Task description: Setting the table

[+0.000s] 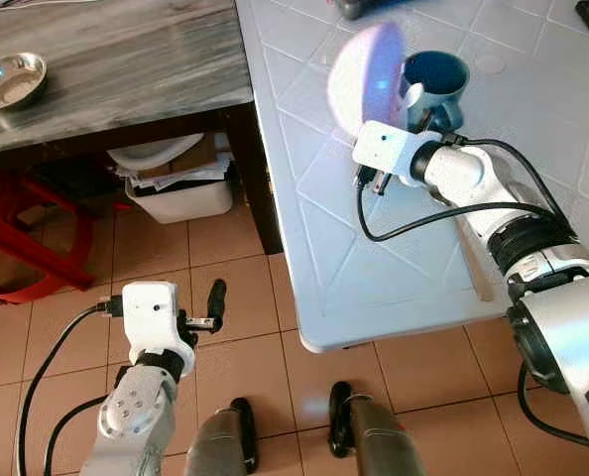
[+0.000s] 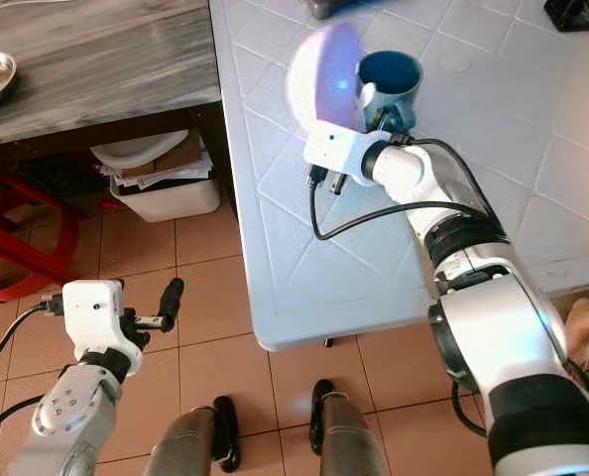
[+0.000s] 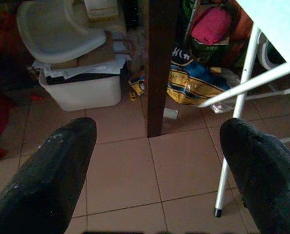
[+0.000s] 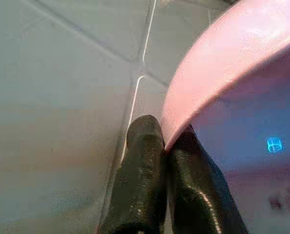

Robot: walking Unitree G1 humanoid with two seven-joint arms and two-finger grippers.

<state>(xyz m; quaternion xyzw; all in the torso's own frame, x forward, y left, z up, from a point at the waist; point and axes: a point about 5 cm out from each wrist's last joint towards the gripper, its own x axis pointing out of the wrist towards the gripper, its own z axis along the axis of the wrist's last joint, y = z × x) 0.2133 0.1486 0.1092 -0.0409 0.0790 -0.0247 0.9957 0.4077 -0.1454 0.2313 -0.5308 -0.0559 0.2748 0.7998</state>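
- The right pincer pinched the rim of a pink bowl, one finger on each side of the edge.
- The pink bowl was held tilted on its side above the white worktop, its hollow facing the robot's right.
- A blue mug stood on the white worktop just to the right of the bowl, touching or nearly touching it; which could not be told.
- The right arm reached forward over the worktop, a black cable looping under its wrist.
- The left pincer hung low over the tiled floor beside the worktop, its fingers spread wide apart and holding nothing.
- A grey wooden table stood to the robot's left, with a small metal bowl on it.
- Under that table sat a white bin stuffed with paper, and a red stool stood near it.
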